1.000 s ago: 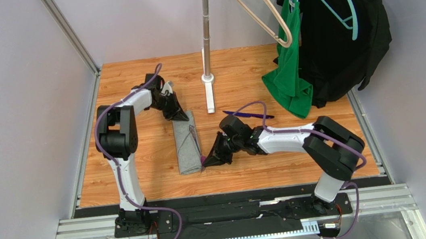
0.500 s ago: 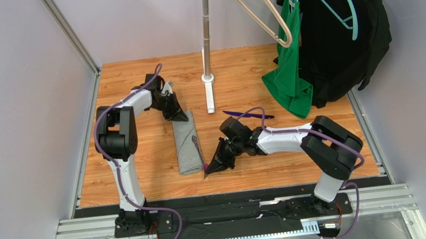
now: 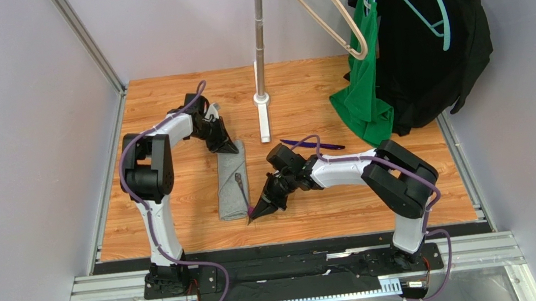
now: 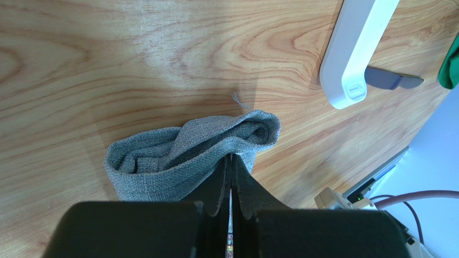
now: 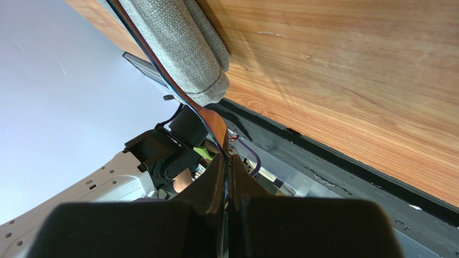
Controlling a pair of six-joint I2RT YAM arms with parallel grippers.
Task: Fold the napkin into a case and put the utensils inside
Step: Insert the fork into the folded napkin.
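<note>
On the counter (image 3: 178,207), the case (image 3: 233,182) lies folded. Left pincer (image 3: 226,147) pinches its 12 o'clock end; right pincer (image 3: 254,212) pinches the fork (image 3: 242,188) at 5 o'clock. Likely step: insertion. Next move: slide fork between layers.

The case (image 3: 231,187) was a narrow, layered strip of heather-grey cloth lying lengthwise on the wood, left of centre in the top view. Its upper end, pinched in the closed left gripper (image 3: 231,149), bunched into loose open folds (image 4: 183,150). Its lower end was a rounded fold (image 5: 180,45). The fork (image 3: 243,193), slim and silvery with a purplish sheen, lay along the strip's right edge, head toward the upper end. Its handle (image 5: 213,127) was clamped in the right gripper (image 3: 251,216). The dark purple utensil (image 3: 313,144), straight and flat on the wood, lay well apart, right of centre.
</note>
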